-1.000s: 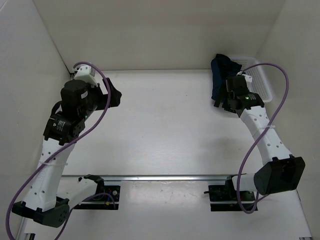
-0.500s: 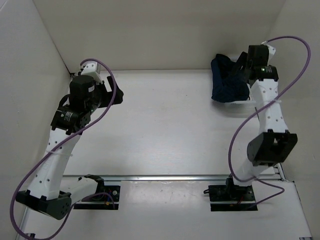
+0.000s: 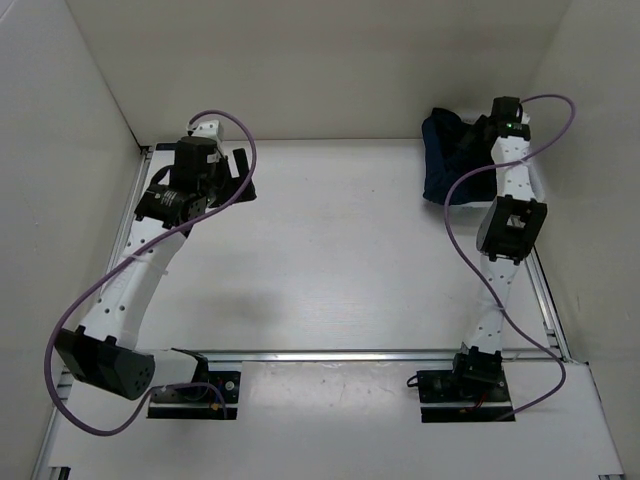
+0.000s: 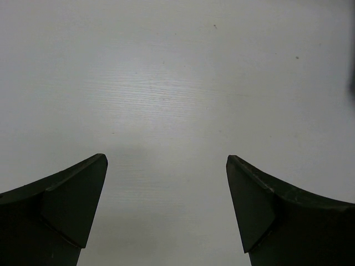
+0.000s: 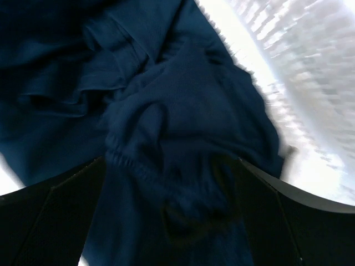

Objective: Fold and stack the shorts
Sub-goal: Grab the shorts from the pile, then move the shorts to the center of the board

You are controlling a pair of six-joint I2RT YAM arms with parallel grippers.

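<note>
I count one shorts [image 3: 452, 168] heap, far right corner, bunched against one white mesh basket [image 5: 310, 50]. Right gripper [image 5: 172, 162] spread wide just over it, gripping nothing; left gripper [image 4: 166, 160] wide, empty, over the table [image 4: 177, 83]

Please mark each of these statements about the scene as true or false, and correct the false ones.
1. The left claw is open above the bare table. True.
2. The shorts lie folded flat in the middle of the table. False: they are bunched up at the far right, against the white mesh basket.
3. The right claw is open, with the shorts directly in front of it. True.
4. The left claw holds a part of the shorts. False: it holds nothing, and it is on the far left side, away from the shorts.
</note>
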